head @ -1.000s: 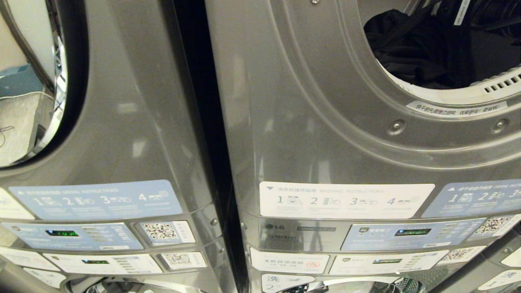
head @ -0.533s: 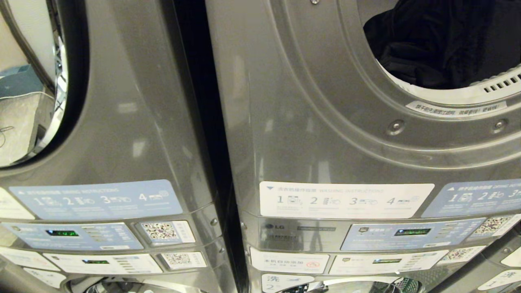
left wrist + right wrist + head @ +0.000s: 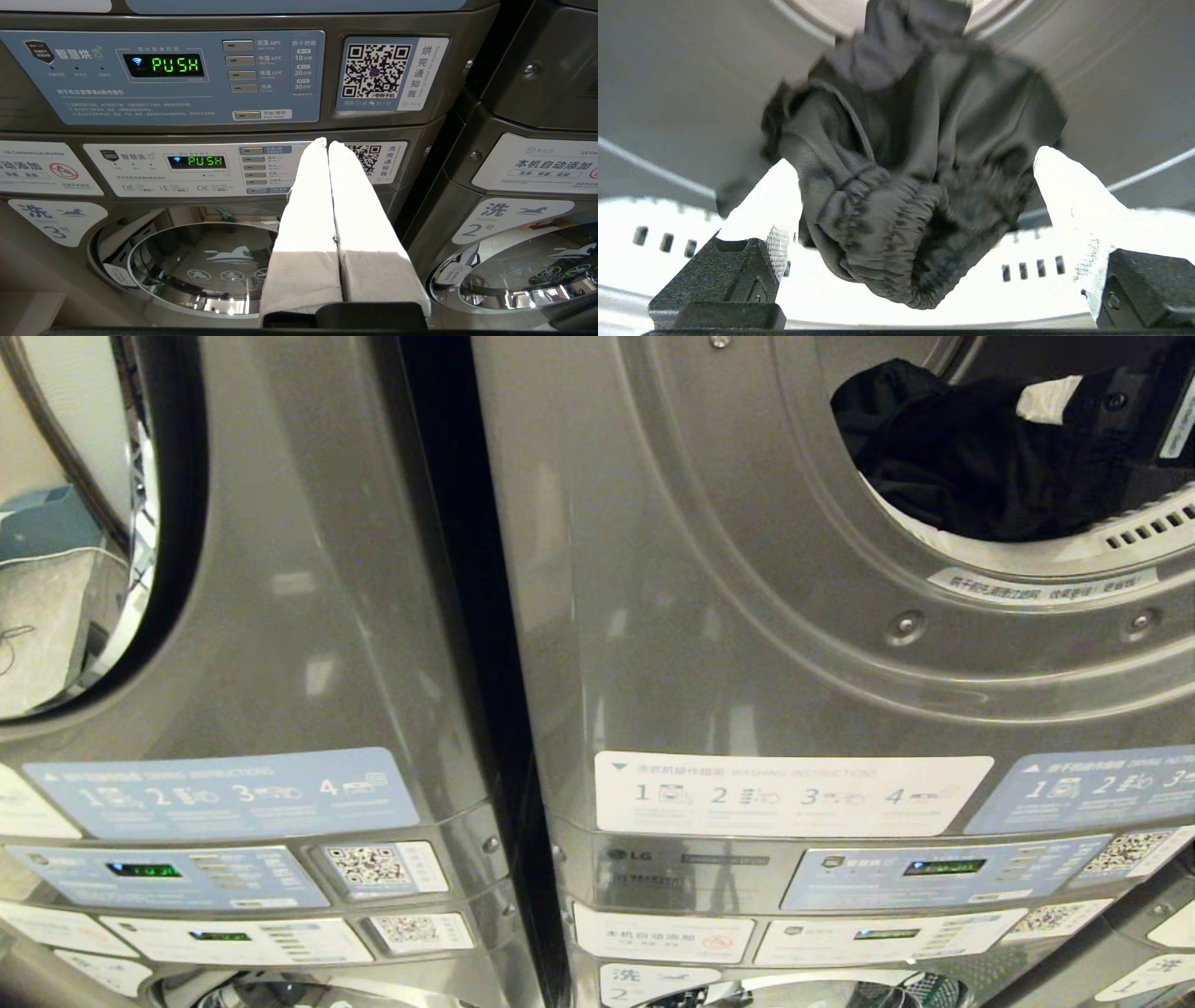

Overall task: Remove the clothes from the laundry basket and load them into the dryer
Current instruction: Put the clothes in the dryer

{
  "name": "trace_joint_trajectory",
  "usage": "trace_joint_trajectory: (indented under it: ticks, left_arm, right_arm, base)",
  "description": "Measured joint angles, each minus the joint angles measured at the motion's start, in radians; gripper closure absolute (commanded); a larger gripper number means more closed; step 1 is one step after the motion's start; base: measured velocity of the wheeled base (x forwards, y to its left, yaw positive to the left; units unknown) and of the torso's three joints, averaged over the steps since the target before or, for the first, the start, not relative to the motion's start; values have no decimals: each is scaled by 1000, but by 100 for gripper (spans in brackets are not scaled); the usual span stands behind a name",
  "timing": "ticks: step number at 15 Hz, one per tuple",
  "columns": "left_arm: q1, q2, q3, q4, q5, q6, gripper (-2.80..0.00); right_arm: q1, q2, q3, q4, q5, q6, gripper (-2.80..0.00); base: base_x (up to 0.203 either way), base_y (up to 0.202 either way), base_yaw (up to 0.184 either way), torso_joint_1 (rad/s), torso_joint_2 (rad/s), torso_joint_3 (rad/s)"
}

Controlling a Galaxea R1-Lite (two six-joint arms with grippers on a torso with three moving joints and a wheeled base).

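the right tool (image 3: 910,196) sits at the mouth of the dryer (image 3: 747,569), its white fingers (image 3: 1069,186) spread wide on either side of a dark elastic-waisted garment (image 3: 915,154) that lies inside the drum, against the perforated white rim (image 3: 668,238). the left tool (image 3: 327,144) is parked with fingers pressed together, facing the control panels (image 3: 177,77) of the neighbouring stacked machines.

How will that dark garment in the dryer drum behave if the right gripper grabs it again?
Likely floppy: the dark garment lies bunched in soft folds. Probably light, thin fabric. Its elastic hem may snag on the open right gripper.
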Motion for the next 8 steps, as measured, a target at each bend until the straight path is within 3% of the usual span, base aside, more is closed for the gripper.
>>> trace_joint_trajectory:
  ticks: [6, 8]
  left_arm:
    - [0, 0, 0, 0, 0, 0, 0]
    - [0, 0, 0, 0, 0, 0, 0]
  right_arm:
    - [-11, 58, 19, 4, 14, 3, -280]
    - [-13, 69, 20, 21, 88, 25, -280]
  base:
    - [0, 0, 0, 0, 0, 0]
    - [0, 0, 0, 0, 0, 0]
